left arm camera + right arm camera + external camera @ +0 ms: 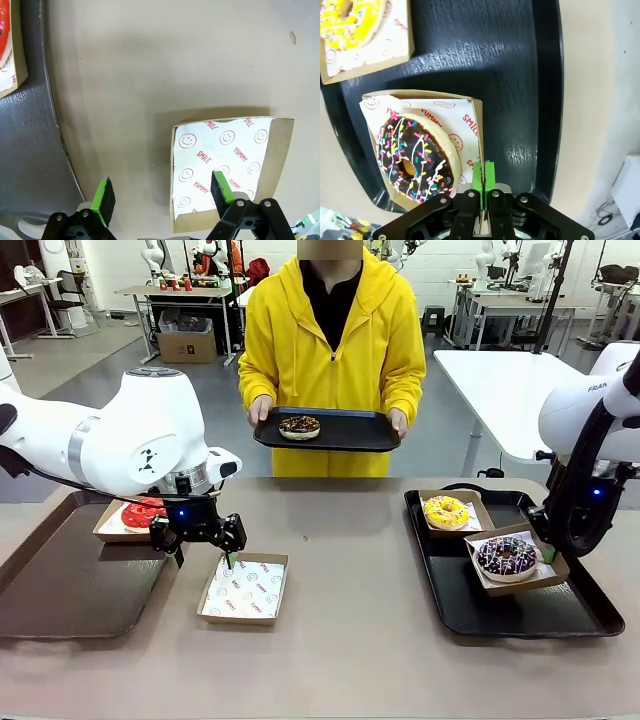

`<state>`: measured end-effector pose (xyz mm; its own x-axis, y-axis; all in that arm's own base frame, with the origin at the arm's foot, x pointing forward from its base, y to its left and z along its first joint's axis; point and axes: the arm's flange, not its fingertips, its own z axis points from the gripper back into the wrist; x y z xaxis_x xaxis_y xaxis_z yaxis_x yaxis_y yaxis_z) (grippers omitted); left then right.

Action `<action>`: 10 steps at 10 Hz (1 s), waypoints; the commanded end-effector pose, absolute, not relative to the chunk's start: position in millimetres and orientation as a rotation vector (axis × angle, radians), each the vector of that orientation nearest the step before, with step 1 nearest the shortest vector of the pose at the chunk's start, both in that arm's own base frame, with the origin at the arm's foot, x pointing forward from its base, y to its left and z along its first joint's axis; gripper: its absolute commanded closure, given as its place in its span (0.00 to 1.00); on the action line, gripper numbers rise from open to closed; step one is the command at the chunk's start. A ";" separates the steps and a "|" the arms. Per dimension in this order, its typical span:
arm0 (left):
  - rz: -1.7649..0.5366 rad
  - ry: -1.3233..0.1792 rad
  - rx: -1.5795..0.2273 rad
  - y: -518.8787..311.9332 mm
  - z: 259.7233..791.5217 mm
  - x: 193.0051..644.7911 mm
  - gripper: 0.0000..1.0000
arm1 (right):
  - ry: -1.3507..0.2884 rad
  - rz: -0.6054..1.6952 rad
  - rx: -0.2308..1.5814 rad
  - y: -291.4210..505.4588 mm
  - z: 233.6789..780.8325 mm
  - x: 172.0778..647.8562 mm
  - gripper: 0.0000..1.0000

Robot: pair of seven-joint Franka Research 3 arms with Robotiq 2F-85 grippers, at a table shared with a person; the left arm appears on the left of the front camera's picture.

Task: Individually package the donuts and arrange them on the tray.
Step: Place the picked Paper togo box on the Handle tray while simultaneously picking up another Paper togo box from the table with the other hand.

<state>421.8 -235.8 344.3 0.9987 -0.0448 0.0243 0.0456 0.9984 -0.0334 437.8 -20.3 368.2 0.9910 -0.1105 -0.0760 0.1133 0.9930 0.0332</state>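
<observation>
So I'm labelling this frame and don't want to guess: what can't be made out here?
- Red-iced donut: front view, partly hidden by the left arm; left wrist view, cut by the edge.
- Donut on the person's tray: too small to tell its topping.
- Empty box: near edge cut off, left wrist view.

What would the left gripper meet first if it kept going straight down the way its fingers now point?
The left gripper is open, one finger over the empty paper-lined box, the other over the bare table. Going straight on, it would likely straddle the box's left wall, though depth is hard to judge.
</observation>
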 end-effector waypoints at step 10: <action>-0.033 0.016 -0.035 -249.8 324.6 418.8 0.58 | 0.109 -0.080 0.059 -30.0 354.0 433.0 0.38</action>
